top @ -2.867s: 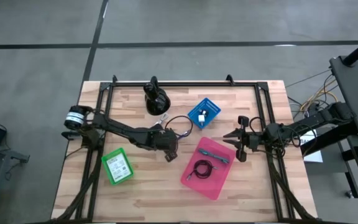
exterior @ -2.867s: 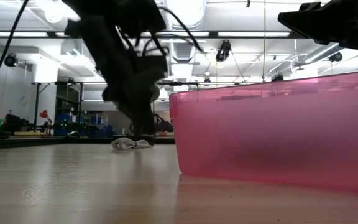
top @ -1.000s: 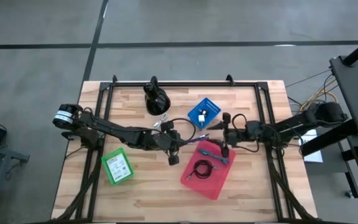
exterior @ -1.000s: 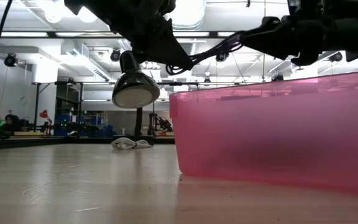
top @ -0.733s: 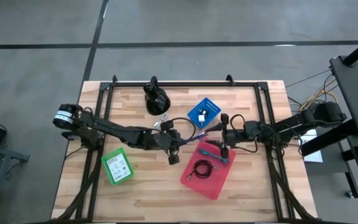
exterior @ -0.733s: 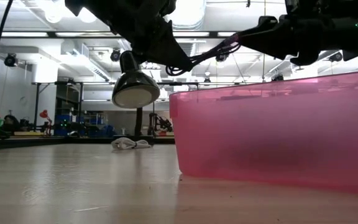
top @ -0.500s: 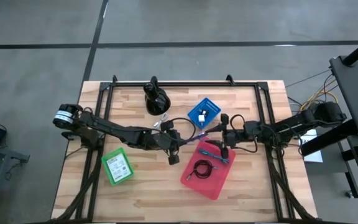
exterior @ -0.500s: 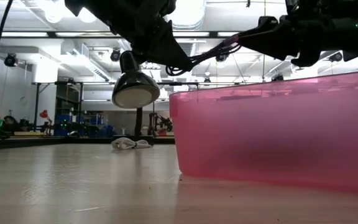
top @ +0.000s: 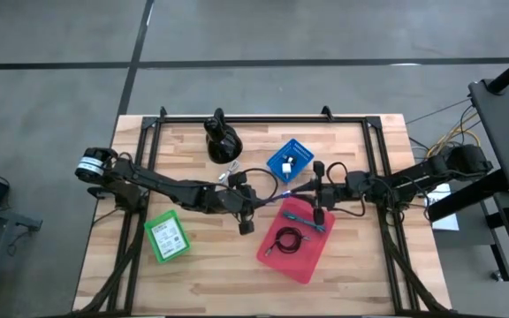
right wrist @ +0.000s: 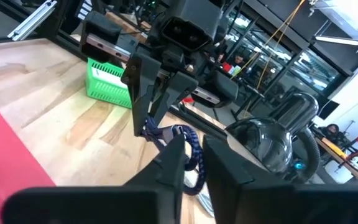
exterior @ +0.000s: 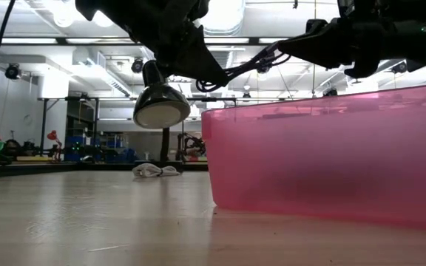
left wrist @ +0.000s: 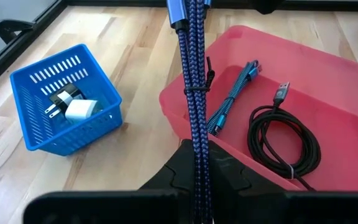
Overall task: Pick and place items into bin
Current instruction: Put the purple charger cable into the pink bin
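At the counter's middle: purple cable (left wrist: 194, 112) stretched between both arms, beside the pink bin's (top: 312, 258) rim.
Left gripper (top: 247, 205): clamped on the cable.
Right gripper (top: 318, 191): pinching its far end.
Risk: early release drops it outside the bin.

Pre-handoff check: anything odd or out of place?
Yes: the purple cable is gripped at both ends, by left gripper and right gripper, hanging above the pink bin rim. Nothing spilled.

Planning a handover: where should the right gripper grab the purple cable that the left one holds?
Probably on the doubled run of the purple cable beyond the tie wrap, coming from opposite the left gripper. The strands lie straight and bundled there, clear of its grasp.
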{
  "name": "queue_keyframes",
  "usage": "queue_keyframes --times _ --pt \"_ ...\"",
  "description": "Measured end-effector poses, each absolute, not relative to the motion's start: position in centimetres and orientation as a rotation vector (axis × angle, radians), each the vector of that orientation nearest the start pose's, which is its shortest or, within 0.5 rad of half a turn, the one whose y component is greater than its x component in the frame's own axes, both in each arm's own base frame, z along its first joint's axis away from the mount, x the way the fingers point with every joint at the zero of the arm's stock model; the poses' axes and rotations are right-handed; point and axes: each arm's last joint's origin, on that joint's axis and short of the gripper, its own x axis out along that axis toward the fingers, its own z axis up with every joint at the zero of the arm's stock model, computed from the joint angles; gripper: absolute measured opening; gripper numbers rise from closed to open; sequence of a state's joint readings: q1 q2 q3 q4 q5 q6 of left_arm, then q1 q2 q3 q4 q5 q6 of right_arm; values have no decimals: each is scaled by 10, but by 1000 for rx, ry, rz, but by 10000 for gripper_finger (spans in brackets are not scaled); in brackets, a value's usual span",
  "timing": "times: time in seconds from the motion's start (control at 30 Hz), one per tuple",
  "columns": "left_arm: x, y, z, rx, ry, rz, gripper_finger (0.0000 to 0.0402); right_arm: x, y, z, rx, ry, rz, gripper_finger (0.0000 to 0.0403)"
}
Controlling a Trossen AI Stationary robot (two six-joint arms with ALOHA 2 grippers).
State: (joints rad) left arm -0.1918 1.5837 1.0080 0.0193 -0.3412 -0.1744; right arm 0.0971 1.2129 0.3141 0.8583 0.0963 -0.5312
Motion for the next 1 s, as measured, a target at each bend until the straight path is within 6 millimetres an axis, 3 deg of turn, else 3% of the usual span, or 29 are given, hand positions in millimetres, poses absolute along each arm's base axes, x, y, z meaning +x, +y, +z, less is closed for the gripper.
queue_keyframes --times 0.13,0.5,1.0 --pt "338 -56 234 -23 522 194 7 223 19 192 -540 51 15 16" --pt "338 -56 235 -23 521 195 12 223 19 192 -521 51 15 14" --pt "335 -55 249 -7 477 184 138 204 17 204 -358 111 18 13"
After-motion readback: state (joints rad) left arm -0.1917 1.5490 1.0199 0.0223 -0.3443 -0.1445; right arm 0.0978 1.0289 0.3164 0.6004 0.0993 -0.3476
